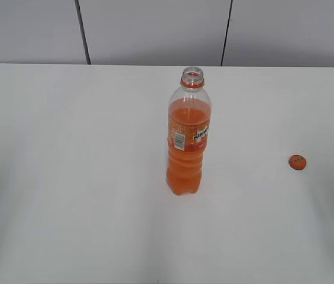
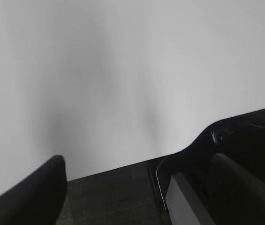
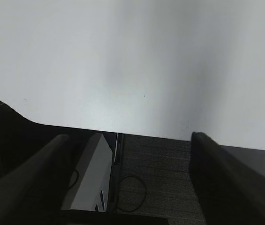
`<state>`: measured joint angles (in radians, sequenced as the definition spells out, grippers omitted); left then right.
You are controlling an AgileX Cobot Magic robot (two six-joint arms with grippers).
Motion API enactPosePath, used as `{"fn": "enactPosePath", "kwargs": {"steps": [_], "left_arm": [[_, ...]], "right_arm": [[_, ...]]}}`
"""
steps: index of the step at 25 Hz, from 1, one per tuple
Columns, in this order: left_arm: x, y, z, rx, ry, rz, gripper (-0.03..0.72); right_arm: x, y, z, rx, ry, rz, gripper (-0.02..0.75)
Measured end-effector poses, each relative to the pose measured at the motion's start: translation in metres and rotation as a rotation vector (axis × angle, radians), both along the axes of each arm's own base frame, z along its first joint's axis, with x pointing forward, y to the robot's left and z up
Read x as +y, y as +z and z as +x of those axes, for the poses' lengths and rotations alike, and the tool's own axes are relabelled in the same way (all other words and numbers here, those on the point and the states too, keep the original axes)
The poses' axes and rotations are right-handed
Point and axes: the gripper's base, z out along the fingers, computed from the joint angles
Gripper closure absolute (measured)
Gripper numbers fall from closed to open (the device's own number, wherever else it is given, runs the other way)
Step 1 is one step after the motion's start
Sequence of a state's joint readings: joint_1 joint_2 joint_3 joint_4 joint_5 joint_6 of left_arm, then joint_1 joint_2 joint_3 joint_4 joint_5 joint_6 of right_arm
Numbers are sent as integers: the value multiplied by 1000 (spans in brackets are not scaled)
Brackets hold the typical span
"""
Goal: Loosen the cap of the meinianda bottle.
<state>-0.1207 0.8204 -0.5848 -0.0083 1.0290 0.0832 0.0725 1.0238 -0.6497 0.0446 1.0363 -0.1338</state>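
The meinianda bottle (image 1: 188, 139) stands upright near the middle of the white table (image 1: 66, 177), part full of orange drink, with its mouth uncovered and the orange neck ring showing. The cap (image 1: 297, 161) lies flat on the table far to the right of the bottle, dark mark up. Neither gripper shows in the exterior view. In the left wrist view my left gripper (image 2: 139, 161) is open and empty over the table's near edge. In the right wrist view my right gripper (image 3: 130, 138) is open and empty, also over the table's edge. Neither wrist view shows the bottle or the cap.
Grey wall panels (image 1: 155, 29) rise behind the table's far edge. Below the table's near edge, the wrist views show dark carpet (image 3: 165, 168), a white box (image 3: 90, 173) and a looped cable (image 3: 132, 192).
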Motion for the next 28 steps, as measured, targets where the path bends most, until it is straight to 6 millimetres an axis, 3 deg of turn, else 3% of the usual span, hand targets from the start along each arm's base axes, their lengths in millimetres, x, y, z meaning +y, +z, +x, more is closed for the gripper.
{"fn": "enactPosePath", "kwargs": {"steps": [12, 16, 19, 28], "left_arm": [[7, 33, -61, -381, 0, -52, 126], [9, 38, -80, -487, 0, -66, 126], [10, 40, -88, -537, 0, -72, 126], [12, 43, -111, -664, -2, -96, 126]], "right_arm": [[-3, 1, -44, -166, 19, 6, 152], [-4, -7, -57, -182, 24, 5, 152], [-5, -11, -67, -207, 24, 4, 152], [-7, 6, -96, -438, 23, 16, 152]]}}
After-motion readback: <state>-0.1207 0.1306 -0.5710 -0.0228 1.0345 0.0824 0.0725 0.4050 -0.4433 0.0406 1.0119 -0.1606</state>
